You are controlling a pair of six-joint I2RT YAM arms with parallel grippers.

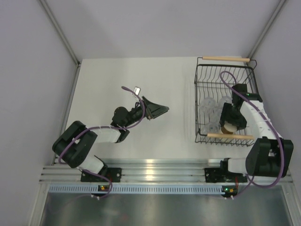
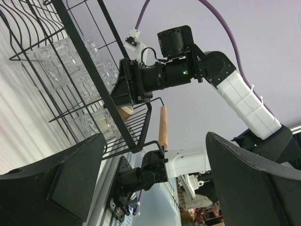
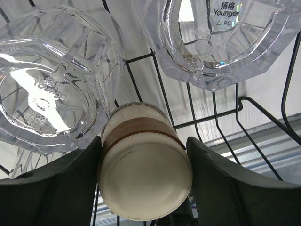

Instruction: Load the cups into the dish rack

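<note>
Several clear plastic tumblers lie in the black wire dish rack — right gripper clamps the short tan-brown cup at its near end; left gripper jaws wide, empty.

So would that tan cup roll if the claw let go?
Probably not far. The tan cup is round and smooth, so it could roll or slip from the right gripper, but the dish rack wires and clear tumblers beside it should stop it. It looks stiff.
</note>
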